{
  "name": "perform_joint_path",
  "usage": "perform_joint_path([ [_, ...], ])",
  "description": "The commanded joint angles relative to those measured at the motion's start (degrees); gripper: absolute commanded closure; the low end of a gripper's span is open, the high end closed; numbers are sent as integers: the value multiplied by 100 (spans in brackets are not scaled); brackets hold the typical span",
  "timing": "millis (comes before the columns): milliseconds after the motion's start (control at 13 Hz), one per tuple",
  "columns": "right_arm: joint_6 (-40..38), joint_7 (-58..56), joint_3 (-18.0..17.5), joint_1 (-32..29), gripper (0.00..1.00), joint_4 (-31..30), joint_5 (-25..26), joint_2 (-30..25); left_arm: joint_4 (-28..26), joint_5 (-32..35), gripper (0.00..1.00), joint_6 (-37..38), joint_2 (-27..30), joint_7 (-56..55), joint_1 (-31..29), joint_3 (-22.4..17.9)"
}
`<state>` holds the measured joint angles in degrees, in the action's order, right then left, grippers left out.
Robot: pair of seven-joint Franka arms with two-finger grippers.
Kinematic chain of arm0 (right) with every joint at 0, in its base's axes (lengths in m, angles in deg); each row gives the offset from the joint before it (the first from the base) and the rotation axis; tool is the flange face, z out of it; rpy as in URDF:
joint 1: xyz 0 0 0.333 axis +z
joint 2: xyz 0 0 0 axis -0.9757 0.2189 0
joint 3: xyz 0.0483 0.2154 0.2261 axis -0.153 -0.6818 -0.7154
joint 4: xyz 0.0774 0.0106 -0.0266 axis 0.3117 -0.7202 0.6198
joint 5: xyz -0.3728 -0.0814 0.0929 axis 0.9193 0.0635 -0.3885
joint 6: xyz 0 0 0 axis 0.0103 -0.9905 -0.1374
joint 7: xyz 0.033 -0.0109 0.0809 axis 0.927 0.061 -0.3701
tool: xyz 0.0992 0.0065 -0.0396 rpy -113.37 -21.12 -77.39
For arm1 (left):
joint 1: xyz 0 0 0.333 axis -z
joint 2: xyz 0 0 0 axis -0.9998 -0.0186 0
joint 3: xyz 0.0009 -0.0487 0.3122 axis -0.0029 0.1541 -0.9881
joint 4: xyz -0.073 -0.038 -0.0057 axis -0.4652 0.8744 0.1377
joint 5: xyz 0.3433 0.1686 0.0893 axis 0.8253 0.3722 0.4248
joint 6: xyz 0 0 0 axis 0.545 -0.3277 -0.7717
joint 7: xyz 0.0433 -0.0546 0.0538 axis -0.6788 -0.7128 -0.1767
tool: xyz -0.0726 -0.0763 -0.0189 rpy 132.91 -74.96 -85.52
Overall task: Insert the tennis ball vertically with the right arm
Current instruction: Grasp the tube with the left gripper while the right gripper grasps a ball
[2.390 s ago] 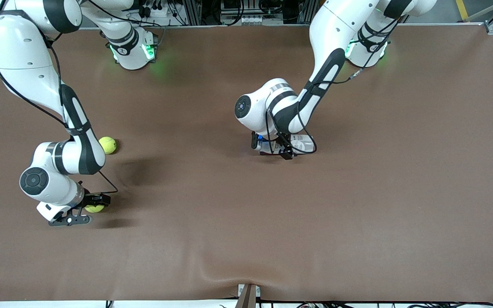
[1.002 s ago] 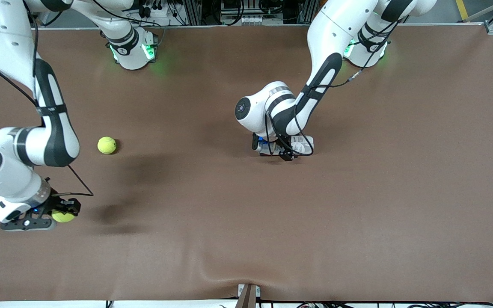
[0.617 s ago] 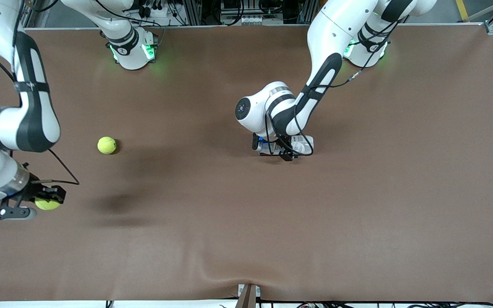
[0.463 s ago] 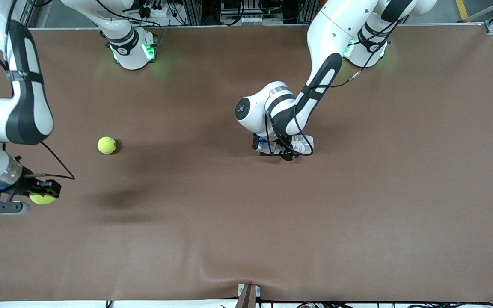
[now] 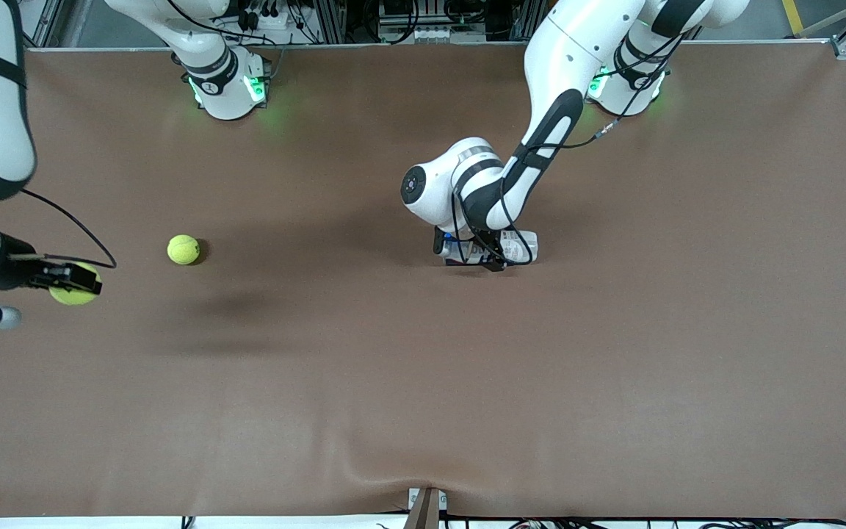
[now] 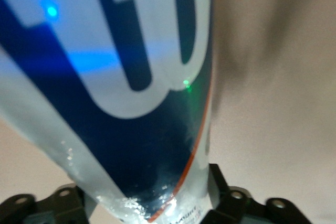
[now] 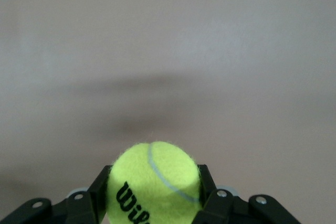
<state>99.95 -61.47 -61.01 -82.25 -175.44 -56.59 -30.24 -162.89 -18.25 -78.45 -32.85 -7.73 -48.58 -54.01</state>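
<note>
Aloft — tennis ball between right gripper fingers

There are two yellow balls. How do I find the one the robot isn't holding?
Start on the brown table, at the right arm's end. The loose tennis ball sits there alone. The other tennis ball is up in the air, squeezed in the right gripper.

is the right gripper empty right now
No, the right gripper is shut on a yellow tennis ball, with a black finger pressed against each side of it.
</note>
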Motion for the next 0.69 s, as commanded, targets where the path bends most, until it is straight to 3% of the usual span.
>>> perform_joint_path([
  [0, -362, -29, -61, -222, 68, -145, -514, -239, 76, 122, 24, 104, 23, -7, 52, -26],
  [308, -933, -2, -52, -240, 68, -136, -788, -476, 128, 113, 23, 112, 128, -8, 52, -26],
  [617, -1408, -20, -52, -283, 68, -136, -797, -600, 637, 9, 23, 112, 181, -68, 87, -17],
])
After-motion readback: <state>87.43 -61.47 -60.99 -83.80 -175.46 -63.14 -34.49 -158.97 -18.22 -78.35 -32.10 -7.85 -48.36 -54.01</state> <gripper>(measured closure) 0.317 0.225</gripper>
